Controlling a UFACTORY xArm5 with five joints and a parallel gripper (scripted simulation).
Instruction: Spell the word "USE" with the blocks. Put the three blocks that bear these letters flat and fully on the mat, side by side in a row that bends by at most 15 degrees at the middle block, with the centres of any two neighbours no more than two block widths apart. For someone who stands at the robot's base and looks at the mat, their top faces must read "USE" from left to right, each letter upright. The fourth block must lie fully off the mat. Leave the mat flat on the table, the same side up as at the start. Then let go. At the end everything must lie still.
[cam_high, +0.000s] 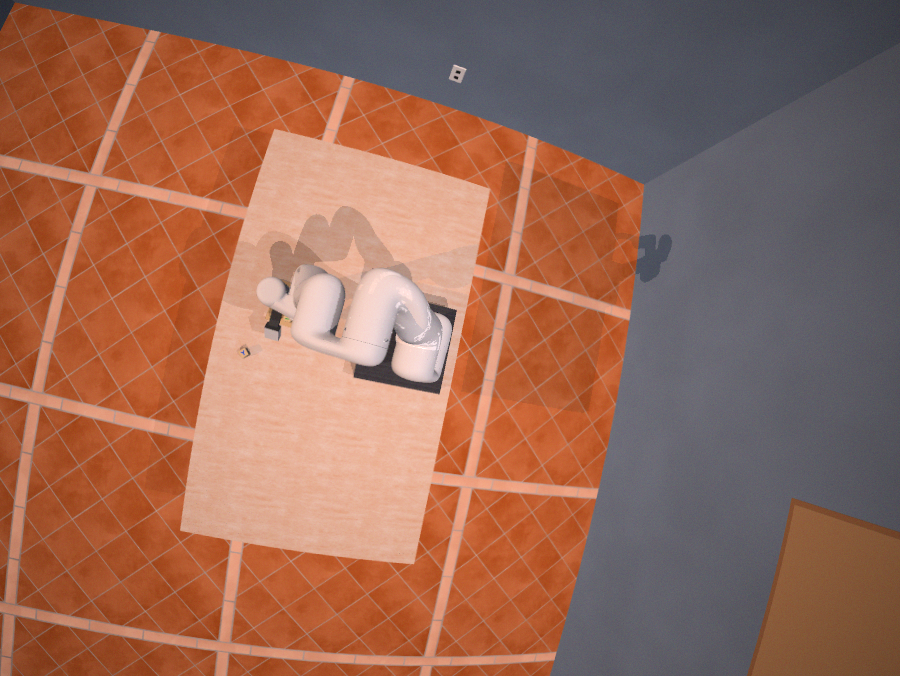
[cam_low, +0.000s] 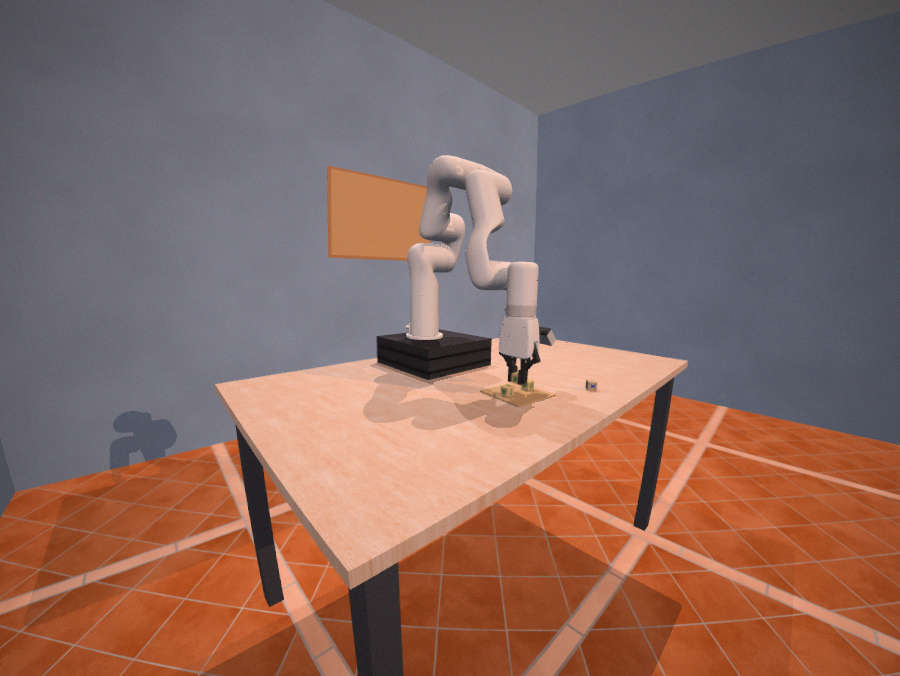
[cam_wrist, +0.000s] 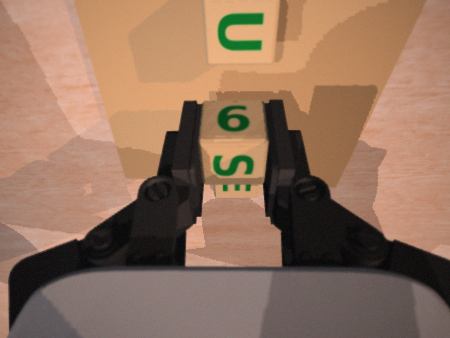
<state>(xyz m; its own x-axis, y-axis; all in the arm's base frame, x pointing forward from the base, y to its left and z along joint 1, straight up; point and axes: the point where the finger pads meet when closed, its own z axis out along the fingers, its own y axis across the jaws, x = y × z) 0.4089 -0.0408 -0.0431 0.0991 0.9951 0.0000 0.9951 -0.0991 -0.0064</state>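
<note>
Blue-grey walls (cam_low: 181, 218) meet at a corner on the right of the exterior view, under a plain grey ceiling (cam_low: 618, 43). An orange board (cam_low: 371, 214) with a darker frame hangs on the left wall. A small white outlet plate (cam_high: 456, 72) sits on another wall (seen only from above). The floor (cam_low: 727, 509) is terracotta tile laid on the diagonal, crossed by paler bands that form a wide grid. A table (cam_low: 378, 465) with a light wood top and dark legs stands in the middle. Light falls from several sides, throwing soft overlapping shadows across the table top, the floor and the lower left wall.
</note>
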